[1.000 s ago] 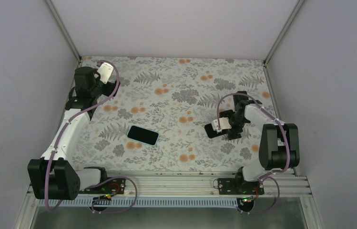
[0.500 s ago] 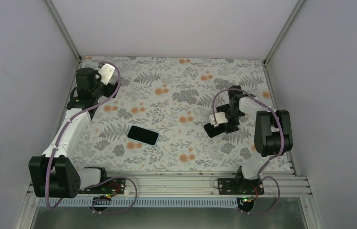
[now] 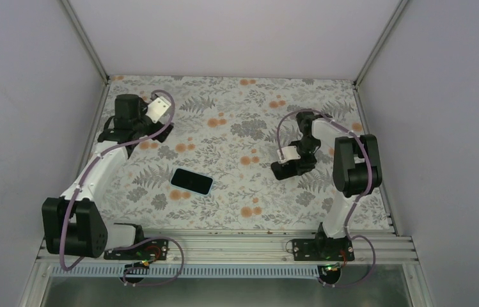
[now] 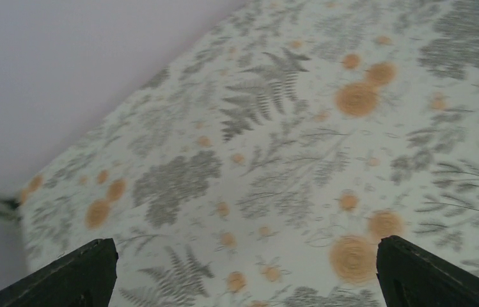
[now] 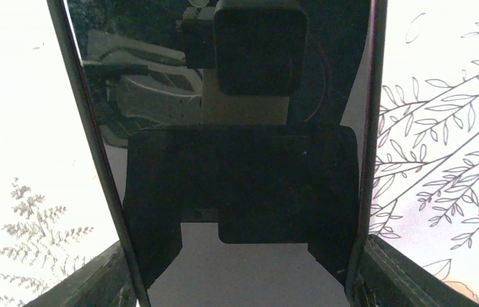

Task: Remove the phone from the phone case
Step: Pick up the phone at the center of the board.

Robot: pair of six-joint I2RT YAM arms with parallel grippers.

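The light-blue phone case (image 3: 191, 181) lies flat on the floral tablecloth, centre-left, its dark side up. The black phone (image 3: 283, 171) is apart from it, held in my right gripper (image 3: 292, 165) low over the table at the right. In the right wrist view the phone's glossy screen (image 5: 236, 179) fills the gap between the two fingers (image 5: 96, 281), which press on its long edges. My left gripper (image 3: 162, 131) is open and empty over the far-left part of the table; its wrist view (image 4: 243, 256) shows only cloth between the widely spread fingers.
The floral cloth (image 3: 236, 128) covers the whole table. Grey walls with metal corner posts (image 3: 86, 38) close off the left, back and right. The arm bases stand on the metal rail (image 3: 236, 246) at the near edge.
My right arm has folded back and carried the phone a little farther from the near edge. My left gripper has swung right, away from the left wall.
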